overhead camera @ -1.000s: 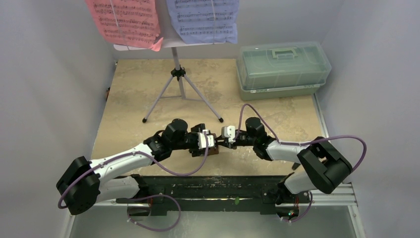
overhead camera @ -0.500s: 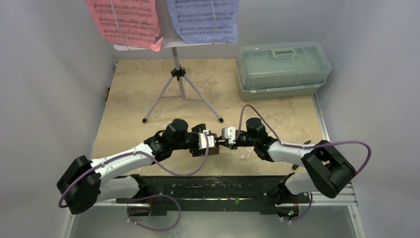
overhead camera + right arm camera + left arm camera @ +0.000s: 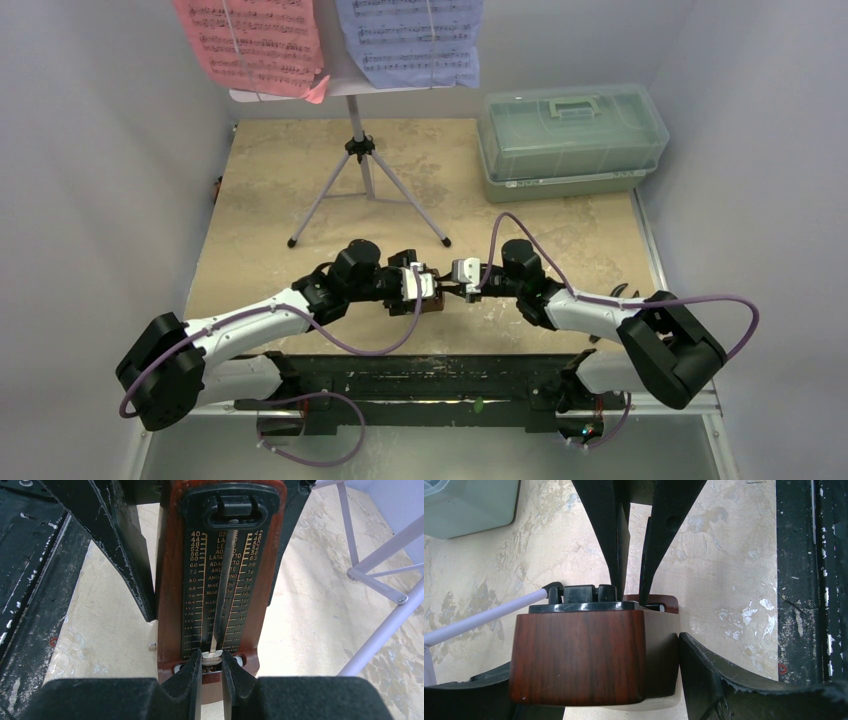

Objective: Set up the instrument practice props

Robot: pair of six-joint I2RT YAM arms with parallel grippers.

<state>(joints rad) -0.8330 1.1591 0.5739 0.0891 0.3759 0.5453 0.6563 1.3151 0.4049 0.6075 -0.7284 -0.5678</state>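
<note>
Step in hand: readying the metronome (image 3: 200,595), which sits between my two claws. My left claw (image 3: 589,680), spread wide, clamps its wooden body from both sides. My right claw (image 3: 212,667), almost closed, pinches the lower end of the pendulum (image 3: 225,580) straight ahead of it. Next, I judge, the rod wants freeing from its far catch, gently, with the body held steady. Appearance: reddish-brown woodgrain, glossy black face, gold tempo scale, silver rod.
</note>
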